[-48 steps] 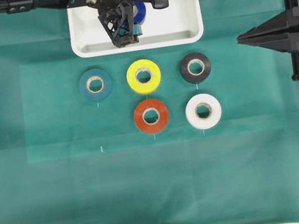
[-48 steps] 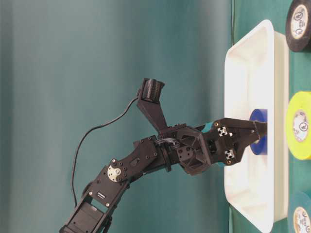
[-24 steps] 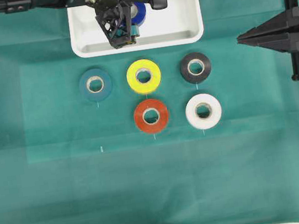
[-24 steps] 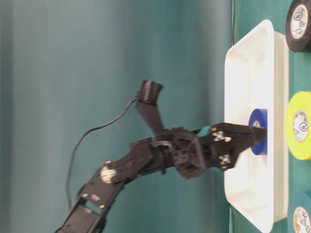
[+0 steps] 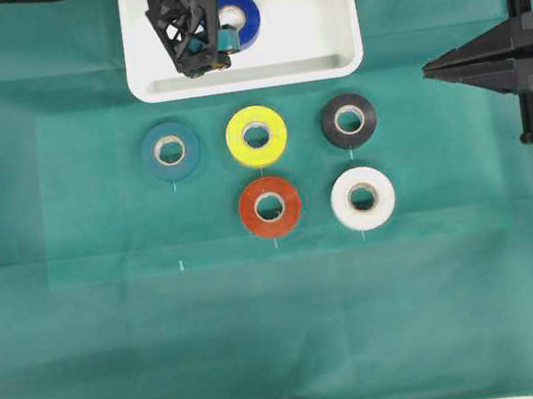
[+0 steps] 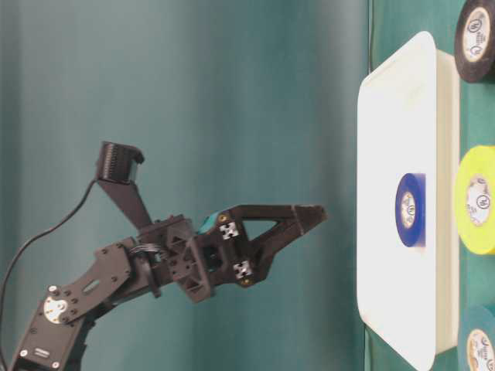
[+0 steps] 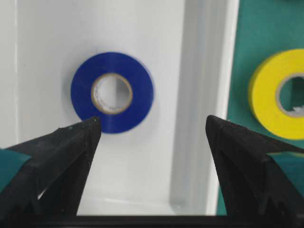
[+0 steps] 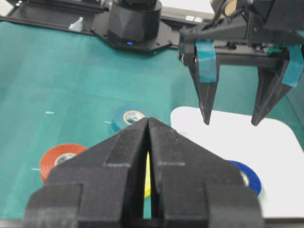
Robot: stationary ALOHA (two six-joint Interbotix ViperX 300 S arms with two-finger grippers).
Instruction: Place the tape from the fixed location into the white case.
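The deep blue tape (image 5: 252, 13) lies flat inside the white case (image 5: 327, 65), left of its middle, with nothing touching it. My left gripper (image 5: 208, 51) is open and empty, hanging well above the case, as the table-level view (image 6: 313, 218) shows. In the left wrist view the tape (image 7: 142, 90) sits on the case floor (image 7: 47, 47) beyond the spread jaws of the left gripper (image 7: 152, 123). My right gripper (image 5: 427, 68) is shut and empty at the right edge, far from the case. The right wrist view shows the right gripper (image 8: 148, 119), the tape (image 8: 254, 183) and the case (image 8: 275, 156).
Five other rolls lie on the green cloth in front of the case: teal (image 5: 153, 156), yellow (image 5: 238, 139), black (image 5: 330, 123), red (image 5: 251, 210) and white (image 5: 344, 202). The case's near rim stands just behind the yellow roll.
My left gripper has opened, let go of the blue tape and risen clear of the case. The tape now lies flat on the case floor. The right arm has not moved.
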